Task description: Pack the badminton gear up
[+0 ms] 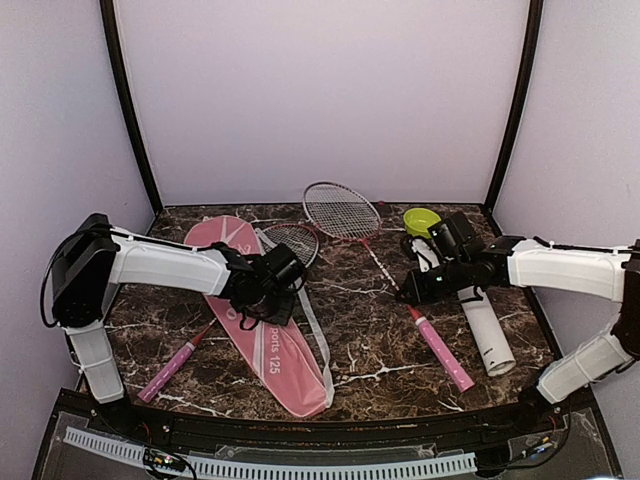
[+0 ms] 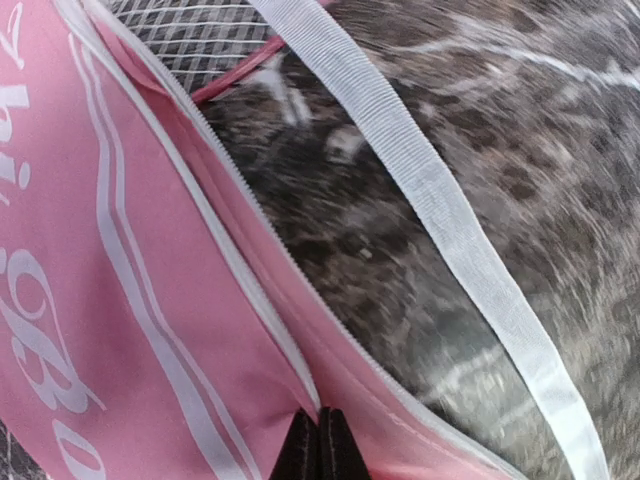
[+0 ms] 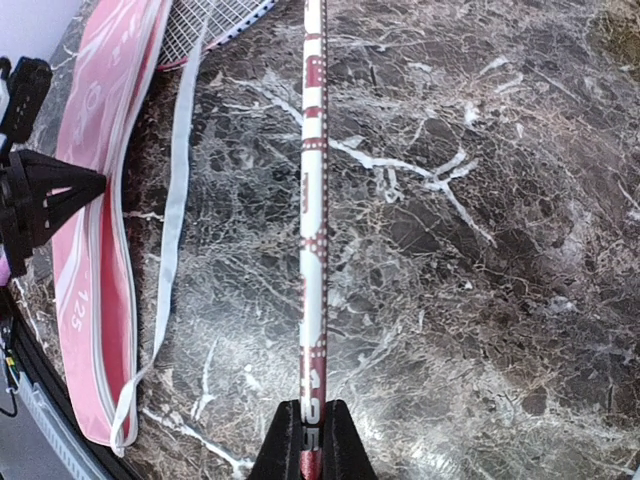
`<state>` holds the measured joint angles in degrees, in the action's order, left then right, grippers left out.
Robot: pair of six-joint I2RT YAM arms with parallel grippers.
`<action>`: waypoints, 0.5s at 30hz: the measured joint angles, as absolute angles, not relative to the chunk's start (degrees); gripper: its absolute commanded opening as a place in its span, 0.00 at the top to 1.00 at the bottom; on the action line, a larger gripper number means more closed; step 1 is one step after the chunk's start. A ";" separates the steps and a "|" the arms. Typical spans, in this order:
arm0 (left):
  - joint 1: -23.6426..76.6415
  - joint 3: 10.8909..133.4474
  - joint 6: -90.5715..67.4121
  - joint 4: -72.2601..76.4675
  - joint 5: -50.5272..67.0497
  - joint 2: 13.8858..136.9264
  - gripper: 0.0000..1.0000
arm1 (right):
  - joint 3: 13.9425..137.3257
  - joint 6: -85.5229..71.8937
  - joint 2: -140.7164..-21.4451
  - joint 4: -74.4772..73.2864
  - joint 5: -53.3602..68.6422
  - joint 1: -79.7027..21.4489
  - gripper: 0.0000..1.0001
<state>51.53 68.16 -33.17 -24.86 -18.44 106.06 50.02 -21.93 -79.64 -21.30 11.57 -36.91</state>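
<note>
From above, my left arm reaches across the desk [image 1: 370, 340] to the one racket cover [image 1: 275, 355]. My right arm folds inward over one of two rackets [image 1: 342, 210], near one white tube [image 1: 487, 335] and one green bowl [image 1: 422, 220]. At my left wrist, the left hand [image 2: 320, 445] is pressed together, pinching the cover's zipped edge; at my right wrist, the right hand [image 3: 312, 445] pinches that racket's thin shaft.
</note>
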 measured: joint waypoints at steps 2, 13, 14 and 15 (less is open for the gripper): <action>53.06 65.43 -28.99 -23.14 -17.74 102.83 1.00 | 50.04 -22.20 -77.87 -21.93 11.51 -37.60 1.00; 49.08 56.84 -21.54 -17.54 -16.84 88.36 1.00 | 50.02 -24.05 -69.04 -29.43 8.97 -44.80 1.00; 48.95 56.84 -21.74 -17.45 -16.93 87.96 1.00 | 50.00 -24.21 -68.40 -30.37 8.91 -45.34 1.00; 48.82 56.84 -22.17 -17.41 -16.97 87.57 1.00 | 49.82 -24.34 -67.70 -31.29 8.91 -45.95 1.00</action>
